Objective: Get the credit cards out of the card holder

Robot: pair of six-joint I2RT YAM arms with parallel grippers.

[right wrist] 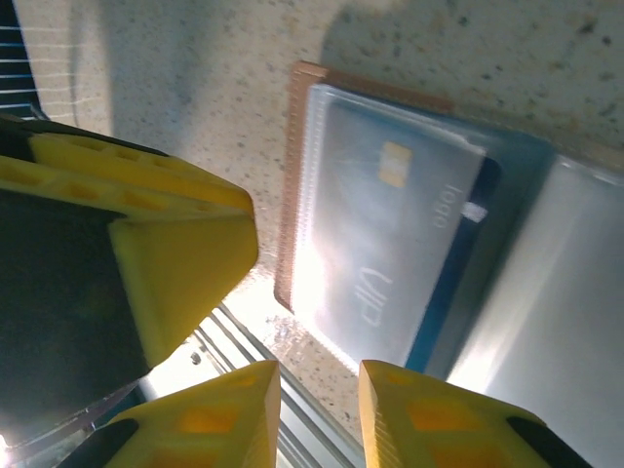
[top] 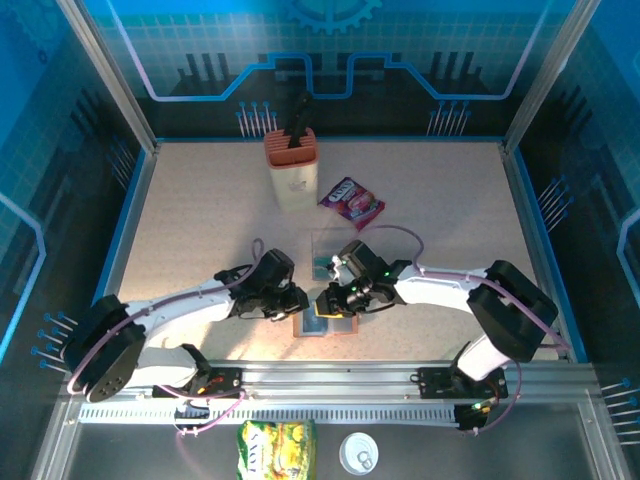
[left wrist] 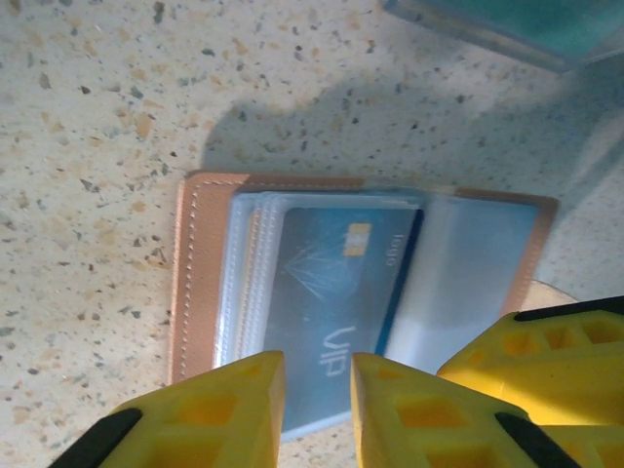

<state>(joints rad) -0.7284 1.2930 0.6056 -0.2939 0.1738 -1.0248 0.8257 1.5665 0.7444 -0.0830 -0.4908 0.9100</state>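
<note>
left tool (left wrist: 317, 390): narrow gap over credit card (left wrist: 331, 292) edge, grip cannot be told | right tool (right wrist: 319, 395): slightly parted, empty | risk: card holder (left wrist: 200, 283) dragged along if sleeve (left wrist: 468, 283) is pinched

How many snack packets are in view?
2. A purple packet lies on the far part of the table; a yellow-green packet lies off it, at the top view's bottom edge. None looks hidden.

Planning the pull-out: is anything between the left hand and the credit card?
Yes. The credit card lies inside a clear sleeve of the open card holder, which covers its face; the left hand sits at its edge.
</note>
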